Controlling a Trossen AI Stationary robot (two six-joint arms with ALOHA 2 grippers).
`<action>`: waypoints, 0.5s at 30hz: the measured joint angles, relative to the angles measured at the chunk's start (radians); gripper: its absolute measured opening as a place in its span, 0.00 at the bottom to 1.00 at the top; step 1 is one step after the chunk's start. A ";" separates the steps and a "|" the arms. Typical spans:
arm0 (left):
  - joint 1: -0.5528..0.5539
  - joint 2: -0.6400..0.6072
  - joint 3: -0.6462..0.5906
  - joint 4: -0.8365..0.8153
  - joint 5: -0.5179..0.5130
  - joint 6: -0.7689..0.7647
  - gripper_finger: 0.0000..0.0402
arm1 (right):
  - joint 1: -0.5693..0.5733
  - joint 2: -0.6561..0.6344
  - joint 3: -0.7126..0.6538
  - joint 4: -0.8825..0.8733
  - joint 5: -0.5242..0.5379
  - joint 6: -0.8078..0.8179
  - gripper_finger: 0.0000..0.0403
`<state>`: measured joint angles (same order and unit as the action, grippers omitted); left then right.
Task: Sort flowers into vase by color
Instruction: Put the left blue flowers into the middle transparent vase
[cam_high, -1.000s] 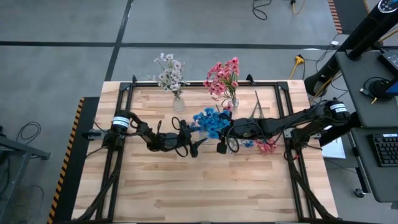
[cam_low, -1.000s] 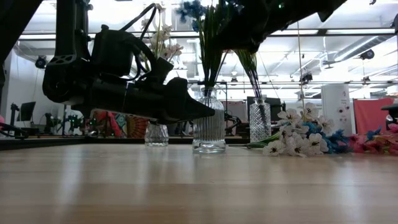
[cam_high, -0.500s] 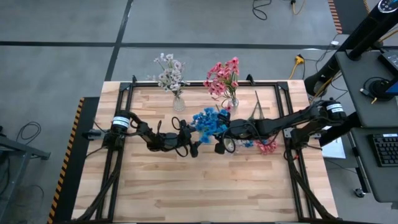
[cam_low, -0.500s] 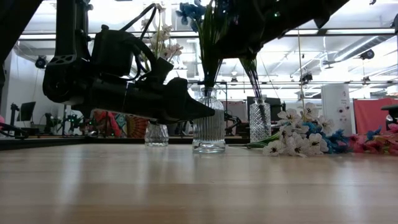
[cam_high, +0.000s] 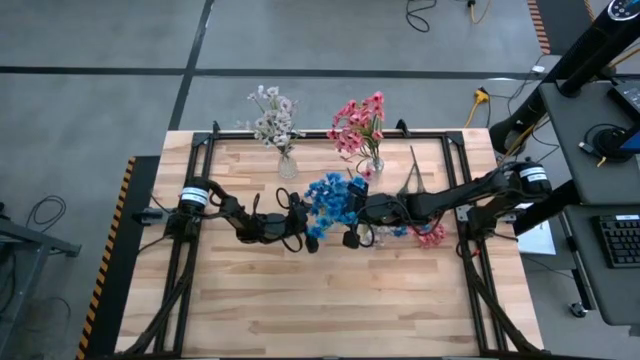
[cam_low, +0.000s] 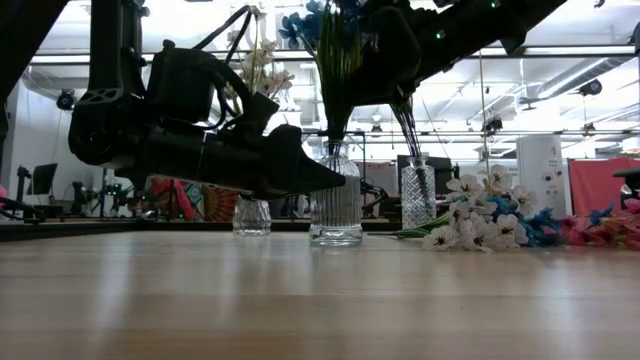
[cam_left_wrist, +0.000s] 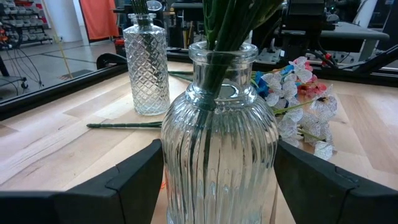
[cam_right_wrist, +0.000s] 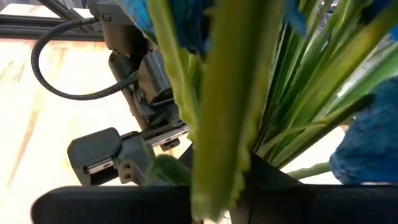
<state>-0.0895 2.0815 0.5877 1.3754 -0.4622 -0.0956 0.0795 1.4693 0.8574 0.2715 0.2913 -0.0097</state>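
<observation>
A bunch of blue flowers (cam_high: 332, 198) stands with its green stems in a ribbed glass vase (cam_low: 336, 205) at mid-table. My left gripper (cam_high: 312, 232) reaches in from the table's left and is shut on that vase (cam_left_wrist: 217, 149). My right gripper (cam_high: 355, 226) comes from the right, above the vase, and is shut on the blue bunch's stems. White flowers (cam_high: 272, 122) stand in a small vase at the far edge. Beside them, pink flowers (cam_high: 360, 122) stand in a diamond-cut vase (cam_low: 418, 195). Loose white, blue and pink sprays (cam_low: 490, 225) lie on the table to the right. My left gripper holds the ribbed vase by its body (cam_left_wrist: 177, 168), level, from the table's left. One finger (cam_left_wrist: 134, 183) lies against each side. The vase stands upright on the table. My right gripper pinches the blue bunch's green stems (cam_right_wrist: 221, 124) above the vase's neck, fingers across them. The stems' lower ends are inside the vase.
A bare green stem (cam_left_wrist: 124, 125) lies flat between the ribbed vase and the diamond-cut vase. A black frame (cam_high: 330, 135) runs around the tabletop. The loose sprays (cam_high: 425, 235) lie under the right arm. Bare wood spans the near half of the table (cam_high: 320, 300).
My right gripper has moved down a little, still shut on the stems. The blue blossoms have shifted left, and the bunch now leans more that way in the vase. The vase has stayed put.
</observation>
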 joint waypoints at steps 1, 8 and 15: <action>0.000 0.000 0.000 0.000 0.000 0.000 0.67 | 0.000 0.000 0.000 -0.001 0.000 0.000 0.07; 0.000 0.000 0.000 0.000 0.000 0.000 0.67 | 0.000 0.016 0.000 0.000 0.000 0.010 0.07; 0.000 0.000 0.001 0.000 0.000 0.000 0.67 | -0.002 0.033 0.000 0.009 0.004 -0.004 0.07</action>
<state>-0.0895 2.0815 0.5884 1.3750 -0.4619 -0.0956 0.0776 1.5021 0.8577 0.2803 0.2955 -0.0135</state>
